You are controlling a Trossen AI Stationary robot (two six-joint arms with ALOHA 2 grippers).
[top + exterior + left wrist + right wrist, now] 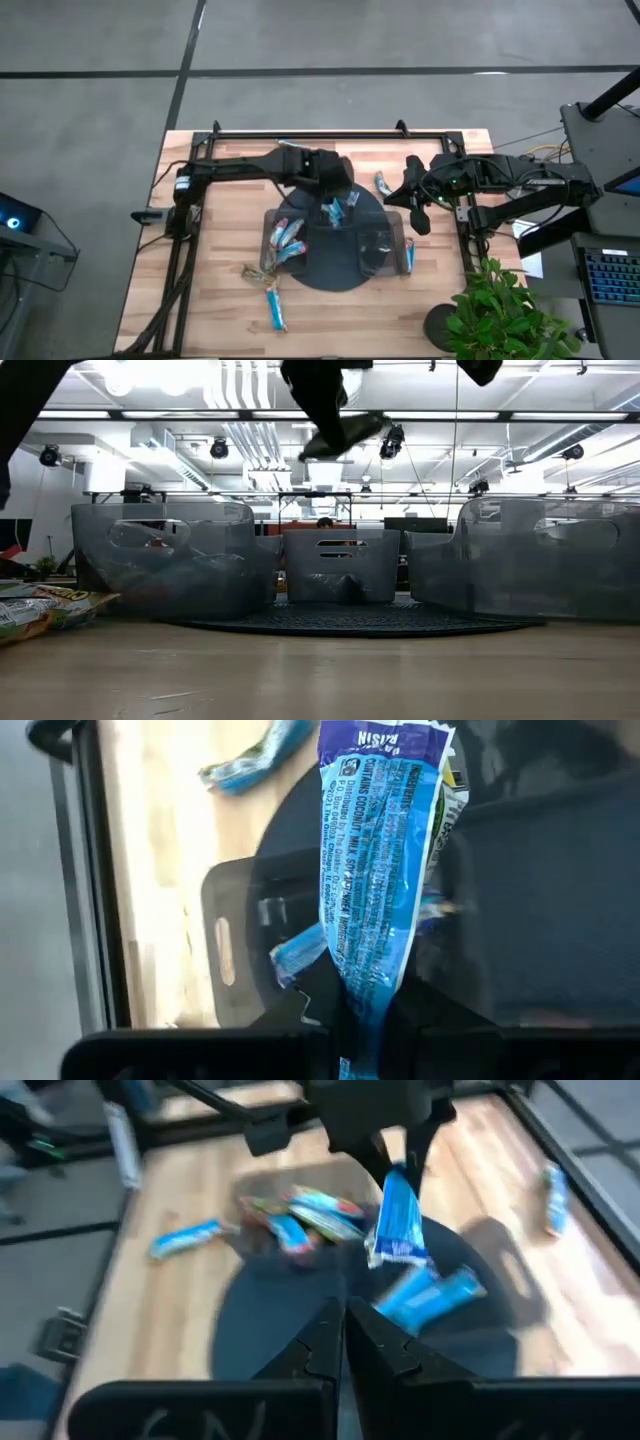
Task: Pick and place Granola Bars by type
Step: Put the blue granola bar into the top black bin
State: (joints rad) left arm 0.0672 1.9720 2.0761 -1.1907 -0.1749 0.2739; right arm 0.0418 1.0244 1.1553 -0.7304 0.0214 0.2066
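Partly sorted: round tray (335, 272) with clear bins already holding several granola bars (288, 238), a few strays lying loose on the table (220, 300). Left gripper (365, 1020) clamped on a light-blue bar (380, 870), shiny, hanging above the back bin. Right gripper (345, 1342) pinched together, empty, beside the tray.

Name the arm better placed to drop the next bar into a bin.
Left. The left gripper already holds a blue granola bar above the tray's bins; the right gripper is shut, empty, beside the tray.
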